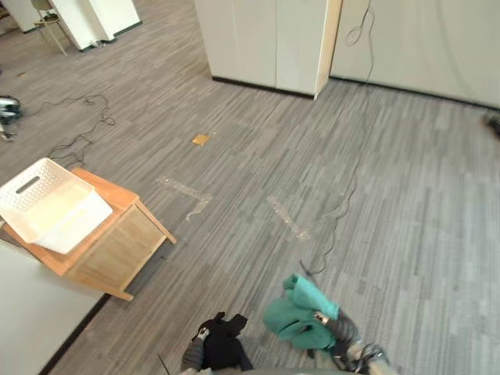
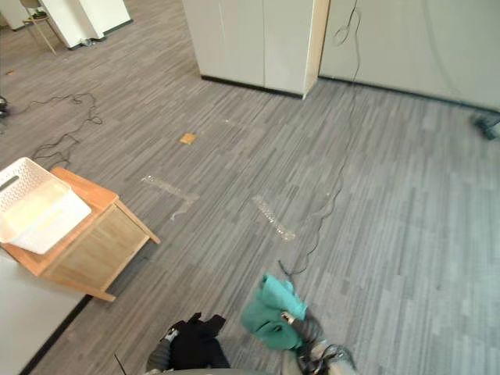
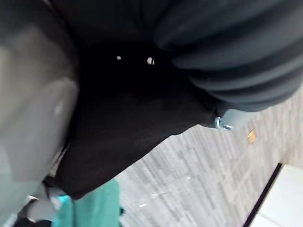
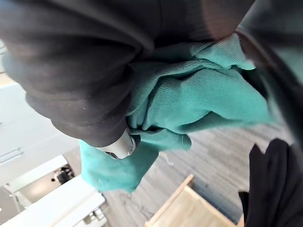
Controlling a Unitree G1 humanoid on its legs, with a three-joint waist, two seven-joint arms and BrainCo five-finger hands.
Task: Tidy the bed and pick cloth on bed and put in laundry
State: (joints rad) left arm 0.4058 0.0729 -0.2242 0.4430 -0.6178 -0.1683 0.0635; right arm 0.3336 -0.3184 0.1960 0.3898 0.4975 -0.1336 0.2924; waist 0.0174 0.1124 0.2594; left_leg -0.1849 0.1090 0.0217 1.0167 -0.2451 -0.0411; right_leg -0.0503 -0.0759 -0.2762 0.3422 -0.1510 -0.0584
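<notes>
Left eye view: collection is judged done and delivery outstanding, the teal cloth being clenched in the right hand and the black cloth in the left hand, both well apart from the empty white laundry basket.

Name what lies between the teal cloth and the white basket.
Left eye view: from the teal cloth, bare floor, then the edge of the wooden table under the basket.
</notes>
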